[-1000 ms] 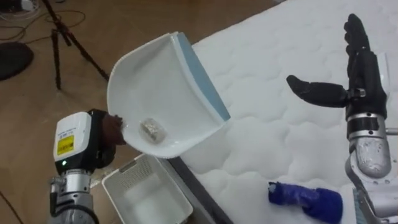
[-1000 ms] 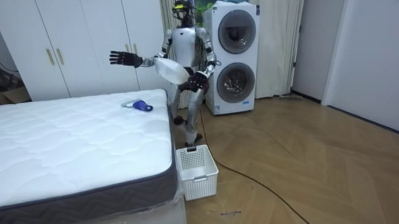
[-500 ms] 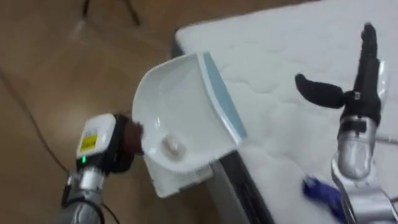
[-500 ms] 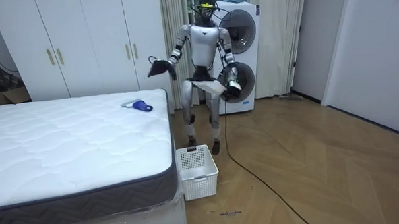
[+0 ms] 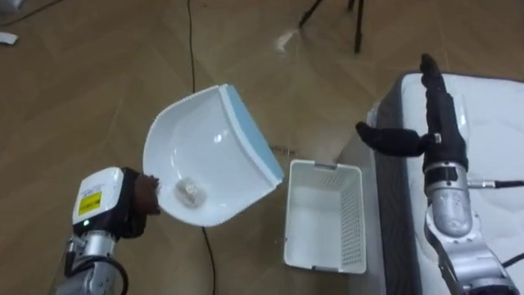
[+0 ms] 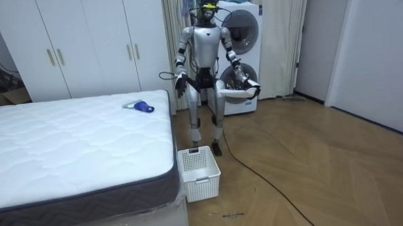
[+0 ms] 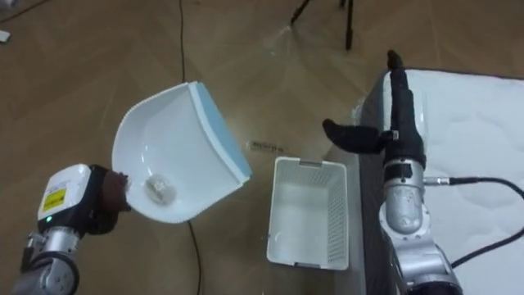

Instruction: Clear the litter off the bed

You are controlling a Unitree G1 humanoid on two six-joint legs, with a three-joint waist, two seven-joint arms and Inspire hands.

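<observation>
Fingers [image 5: 432, 86] of the right hand [image 5: 440, 135] stand straight and empty beside the white quilted mattress [image 5: 491, 106]; the left hand [image 5: 141, 195] curls round a white, blue-lipped plastic dustpan [image 5: 209, 156] holding a pale scrap [image 5: 191, 191]. Emptying is the step, I'd say: swing it over the white plastic basket [image 5: 323, 215], then tip.

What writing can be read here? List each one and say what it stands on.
None can be read.
yellow sticker on the left wrist, behind the dustpan: dark print, too blurred to read.
washer fronts in the room view: any marks too small to read.
</observation>
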